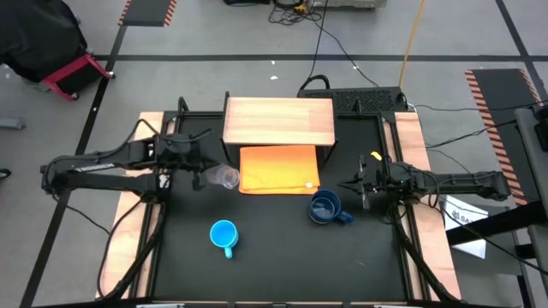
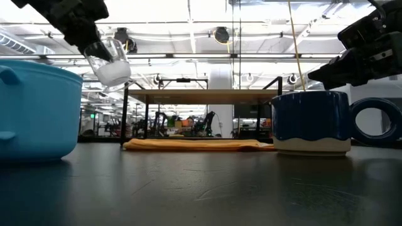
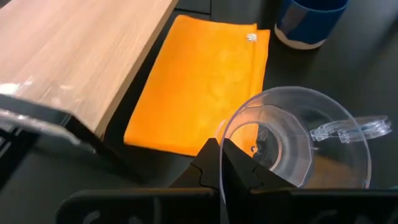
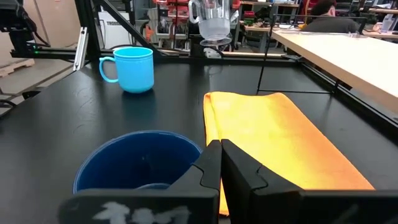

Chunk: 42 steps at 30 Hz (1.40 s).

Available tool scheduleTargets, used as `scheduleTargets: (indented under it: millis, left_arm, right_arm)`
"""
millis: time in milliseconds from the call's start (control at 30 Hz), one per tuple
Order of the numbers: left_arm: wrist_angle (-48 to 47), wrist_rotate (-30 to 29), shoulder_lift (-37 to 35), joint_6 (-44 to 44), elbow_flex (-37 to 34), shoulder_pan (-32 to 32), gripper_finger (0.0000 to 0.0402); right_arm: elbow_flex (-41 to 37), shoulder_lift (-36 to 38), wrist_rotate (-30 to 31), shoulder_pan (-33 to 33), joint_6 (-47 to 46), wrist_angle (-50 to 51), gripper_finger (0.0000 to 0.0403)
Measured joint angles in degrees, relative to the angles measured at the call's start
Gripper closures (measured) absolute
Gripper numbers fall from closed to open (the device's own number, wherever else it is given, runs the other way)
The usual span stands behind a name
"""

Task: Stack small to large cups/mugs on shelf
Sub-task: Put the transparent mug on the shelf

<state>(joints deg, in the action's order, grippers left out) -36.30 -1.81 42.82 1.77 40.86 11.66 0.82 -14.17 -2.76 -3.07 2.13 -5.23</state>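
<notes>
Left gripper (image 1: pixel 205 177) was closed on the glass cup (image 1: pixel 227 177), lifted beside the cloth (image 1: pixel 279 168). Right gripper (image 1: pixel 358 186), closed and empty, hung near the dark mug (image 1: pixel 324 208); light mug (image 1: pixel 223 234) stood apart.

My left pincer (image 3: pixel 219 163) is black; the cup (image 3: pixel 297 138) in it is clear glass. Shelf (image 1: pixel 278 121): pale wood grain, black frame. Cloth (image 1: pixel 279 168): plain orange with a small white tag at one corner. Medium mug (image 1: pixel 223 234): light blue. Larger mug (image 2: pixel 311 122): dark blue over a cream base band. Surface (image 1: pixel 274 248): matte black, with light wood strips along its sides.
</notes>
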Motion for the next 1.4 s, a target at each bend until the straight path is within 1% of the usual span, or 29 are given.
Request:
scheduleTargets:
  millis: [100,233,367,433,500,633,733,800,867,1033,1133,1267,1400]
  left_arm:
    - [-2.3,-2.9,-1.4,1.2,0.0,-1.5,0.0401]
    - [-3.0,-5.9,-3.7,5.7,0.0,-3.4,0.0401]
    - [-4.7,-9.4,-6.7,7.2,0.0,-5.9,0.0401]
    - [-4.1,-10.8,-8.3,7.7,-0.6,-6.9,0.0401]
    - [-2.5,-10.8,-9.9,8.0,-2.2,-7.8,0.0401]
    - [4.7,-11.8,-13.3,8.9,-7.9,-9.1,0.0401]
    - [15.3,-11.5,-15.6,7.6,-13.7,-9.9,0.0401]
    - [22.0,-10.2,-16.6,6.3,-17.2,-10.1,0.0401]
    - [25.9,-10.0,-17.3,5.5,-19.7,-10.3,0.0401]
    - [28.5,-10.3,-18.1,4.5,-23.4,-10.2,0.0401]
    - [33.3,-10.3,-19.1,3.8,-25.9,-10.2,0.0401]
    - [33.5,-11.8,-20.8,3.7,-27.5,-10.0,0.0401]
    - [34.1,-12.1,-22.0,3.2,-28.6,-9.7,0.0401]
  right_arm:
    - [0.0,0.0,0.0,0.0,0.0,0.0,0.0403]
    - [0.0,0.0,0.0,0.0,0.0,0.1,0.0403]
    - [0.0,0.0,0.0,0.0,0.0,0.8,0.0403]
    - [0.0,0.0,0.0,0.0,0.0,1.1,0.0403]
    - [0.0,0.0,0.0,0.0,0.0,1.3,0.0403]
    - [0.0,0.0,0.0,0.0,0.0,1.4,0.0403]
    - [0.0,0.0,0.0,0.0,0.0,1.4,0.0403]
    - [0.0,0.0,0.0,0.0,0.1,1.4,0.0403]
    - [0.0,0.0,0.0,0.0,0.1,1.3,0.0403]
    - [0.0,0.0,0.0,0.0,0.0,1.3,0.0403]
    - [0.0,0.0,0.0,0.0,0.1,1.3,0.0403]
    - [0.0,0.0,0.0,0.0,0.1,1.2,0.0403]
    - [0.0,0.0,0.0,0.0,0.0,1.2,0.0403]
